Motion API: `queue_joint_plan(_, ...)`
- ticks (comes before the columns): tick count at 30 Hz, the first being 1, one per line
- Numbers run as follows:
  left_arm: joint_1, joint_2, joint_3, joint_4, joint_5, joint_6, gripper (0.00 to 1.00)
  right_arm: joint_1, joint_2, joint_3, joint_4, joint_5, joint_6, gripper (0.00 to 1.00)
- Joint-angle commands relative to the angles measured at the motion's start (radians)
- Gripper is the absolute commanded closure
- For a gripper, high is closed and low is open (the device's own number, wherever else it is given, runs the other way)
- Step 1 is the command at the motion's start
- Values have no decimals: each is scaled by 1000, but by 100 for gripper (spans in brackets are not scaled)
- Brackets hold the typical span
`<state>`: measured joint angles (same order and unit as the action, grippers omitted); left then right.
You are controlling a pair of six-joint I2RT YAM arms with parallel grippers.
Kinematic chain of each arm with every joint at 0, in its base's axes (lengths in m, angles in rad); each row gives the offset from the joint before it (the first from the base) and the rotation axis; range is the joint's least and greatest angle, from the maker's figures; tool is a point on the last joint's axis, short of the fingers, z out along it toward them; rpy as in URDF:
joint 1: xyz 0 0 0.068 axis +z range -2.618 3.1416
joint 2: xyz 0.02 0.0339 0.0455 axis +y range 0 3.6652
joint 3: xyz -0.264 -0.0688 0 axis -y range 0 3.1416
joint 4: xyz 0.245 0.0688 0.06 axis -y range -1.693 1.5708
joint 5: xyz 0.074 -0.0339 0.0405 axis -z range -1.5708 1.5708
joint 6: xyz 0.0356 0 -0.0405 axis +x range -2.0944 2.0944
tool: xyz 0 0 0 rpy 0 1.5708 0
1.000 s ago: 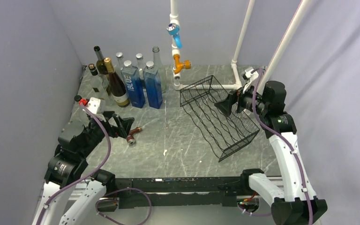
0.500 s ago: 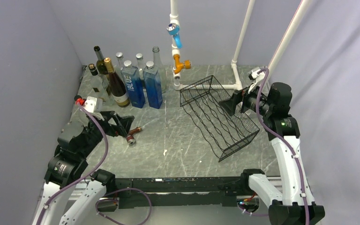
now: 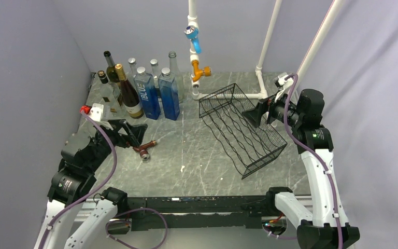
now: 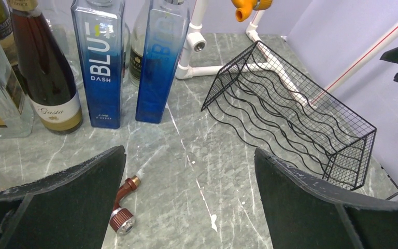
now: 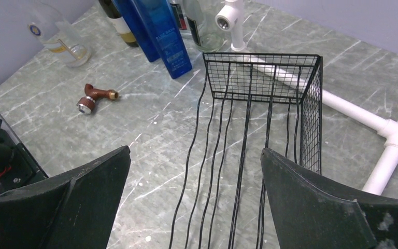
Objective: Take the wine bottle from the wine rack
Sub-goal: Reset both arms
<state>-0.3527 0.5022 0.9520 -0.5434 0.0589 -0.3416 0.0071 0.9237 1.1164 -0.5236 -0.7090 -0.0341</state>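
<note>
Top external view, bimanual bench. The wine rack (image 3: 241,127), a black wire-mesh box with wavy tiers, occupies the right centre of the frame on the grey marbled table (image 3: 186,161). Its long axis runs from upper left to lower right. The wine bottle (image 3: 129,97), dark glass with a gold foil top and a cream label, stands upright in the cluster of bottles at the upper left, well apart from the rack. Two tall blue bottles (image 3: 158,96) stand just to its right.

The left gripper (image 3: 137,134), at the left of the frame, has its jaws spread wide with nothing between them. A small brown fitting (image 3: 145,150) lies on the table near it.

The right gripper (image 3: 250,118) is over the rack's right side, jaws likewise wide apart and holding nothing.

A white pipe frame (image 3: 261,67) rises along the top of the frame and carries a blue fitting (image 3: 193,37) and an orange fitting (image 3: 199,70).

Left wrist view: rack at the right (image 4: 290,116), wine bottle at the upper left (image 4: 44,72), brown fitting at the bottom (image 4: 123,207).

Right wrist view: the rack's wavy wires (image 5: 249,129) run down the centre, and white pipe shows through the mesh.
</note>
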Motion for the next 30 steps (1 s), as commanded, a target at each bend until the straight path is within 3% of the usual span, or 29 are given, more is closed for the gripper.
queue_joint_plan(1, 4, -21, 42, 38, 40, 47, 0, -2, 1, 56, -3, -10, -10, 0)
queue_joint_plan(19, 4, -82, -31, 111, 134, 35, 0, -41, -28, 17, 26, -22, 25, 0)
queue_joint_plan(30, 4, -91, -27, 91, 123, 43, 1, -48, -36, 1, 36, -5, 64, 0)
